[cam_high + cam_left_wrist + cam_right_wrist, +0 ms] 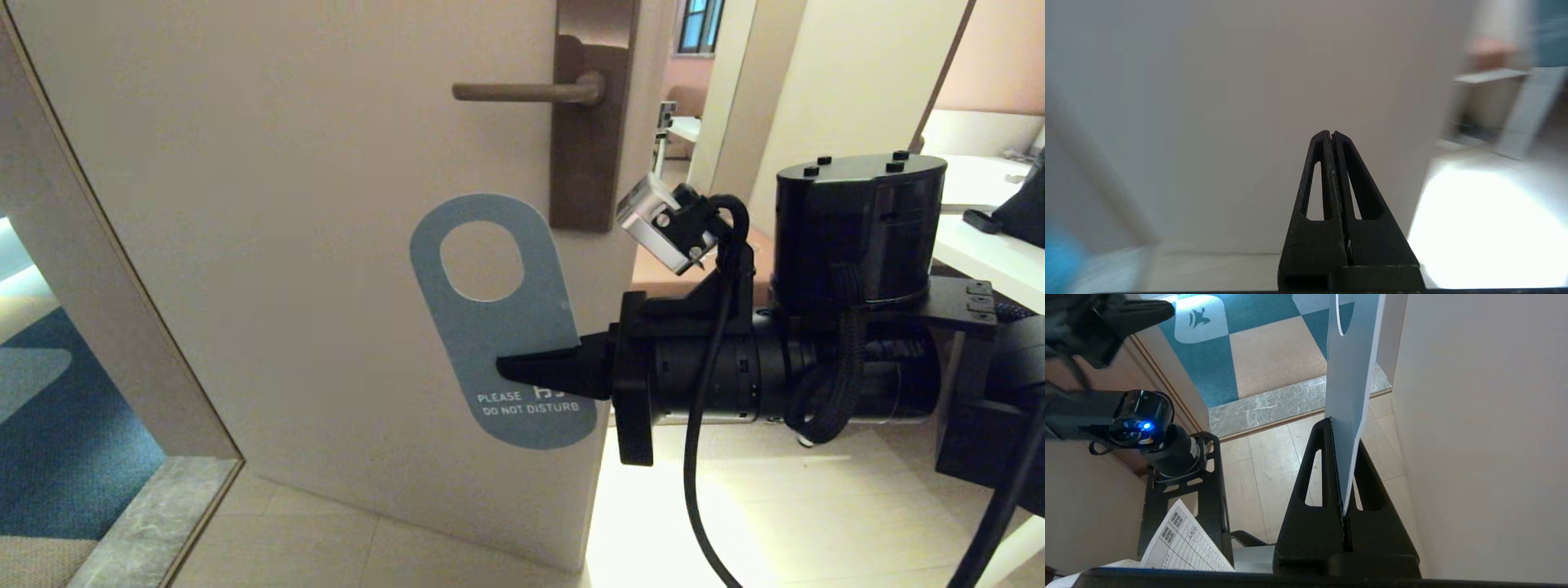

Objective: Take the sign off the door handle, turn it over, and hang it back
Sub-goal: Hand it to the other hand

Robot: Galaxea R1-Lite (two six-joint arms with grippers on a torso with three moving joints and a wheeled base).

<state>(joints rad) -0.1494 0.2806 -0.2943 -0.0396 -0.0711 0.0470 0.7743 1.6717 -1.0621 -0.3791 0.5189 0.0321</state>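
Observation:
The sign [498, 327] hangs in the air in front of the door, below the door handle [526, 91] and off it, tilted a little. Its slate blue "PLEASE DO NOT DISTURB" side faces me. My right gripper [510, 369] reaches in from the right and is shut on the sign's lower right edge. From the right wrist the sign [1349, 400] stands edge-on between the black fingers [1318, 457], close to the door face. My left gripper [1331, 134] is shut on nothing and points at the door face; it is outside the head view.
The cream door [286, 245] stands ajar, its bronze backplate [589, 122] near the free edge. A marble threshold [147, 523] and blue-and-tan carpet [57, 441] lie to the left. A printed sheet [1184, 543] and a black arm segment [1155, 437] sit beside the right gripper.

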